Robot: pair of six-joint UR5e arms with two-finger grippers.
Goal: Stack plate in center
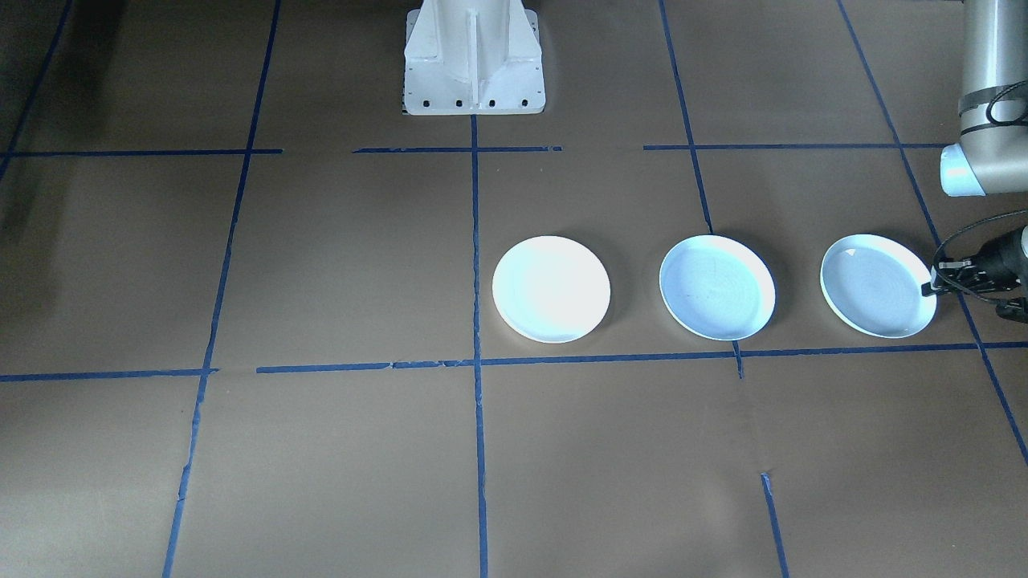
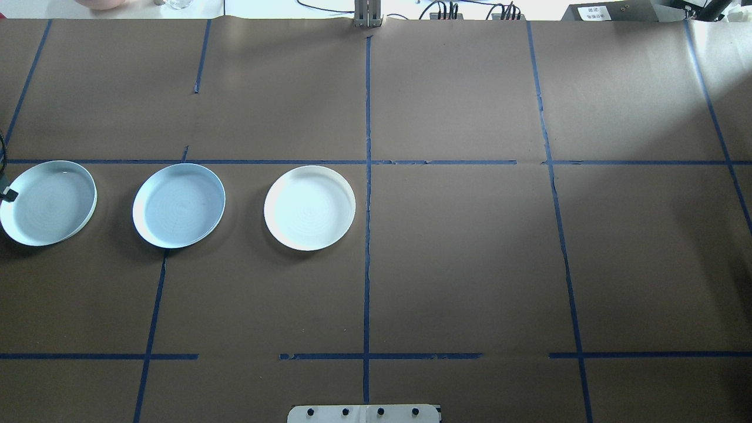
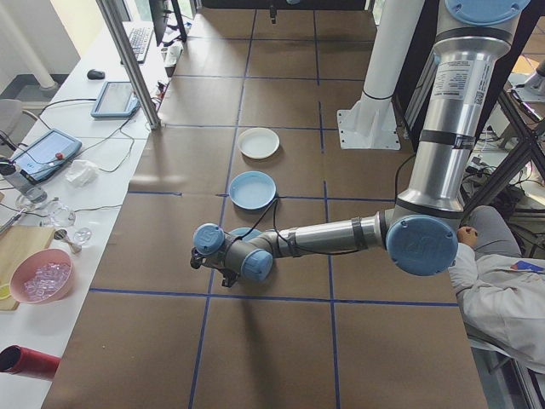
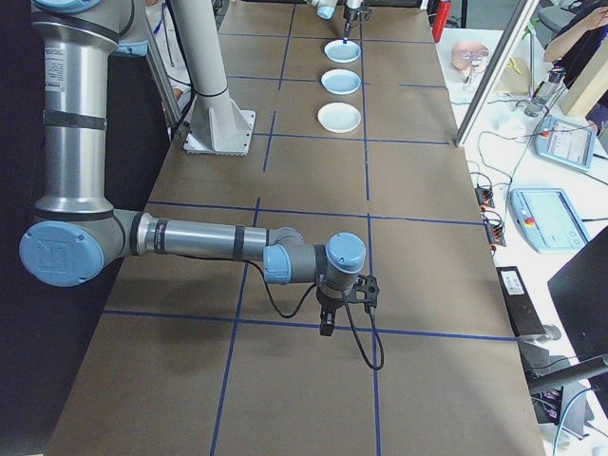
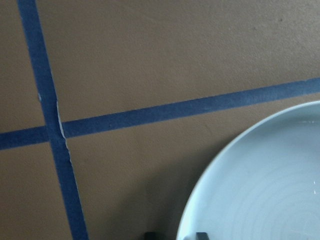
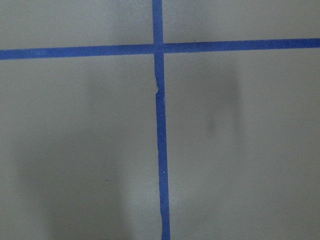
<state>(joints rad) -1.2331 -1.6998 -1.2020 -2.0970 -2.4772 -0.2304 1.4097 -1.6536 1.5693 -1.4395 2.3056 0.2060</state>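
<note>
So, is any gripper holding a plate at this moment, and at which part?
The left gripper sits at the outer rim of the end plate, but a closed grip cannot be told. The right gripper holds nothing.

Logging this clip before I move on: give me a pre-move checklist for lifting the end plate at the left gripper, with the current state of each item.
1. Left gripper at the rim of the end plate: ok, the fingertips sit at the plate's outer edge.
2. Grip closed on the rim: cannot tell, the jaws are too small and cut off.
3. Center plate free to receive a plate: ok, nothing lies in it.
4. Path from end plate to center plate: ok, only bare table between them.
5. Third plate out of the way: ok, it sits apart on the far side.
6. Right gripper away from the plates: ok, it hangs far down the table.
</note>
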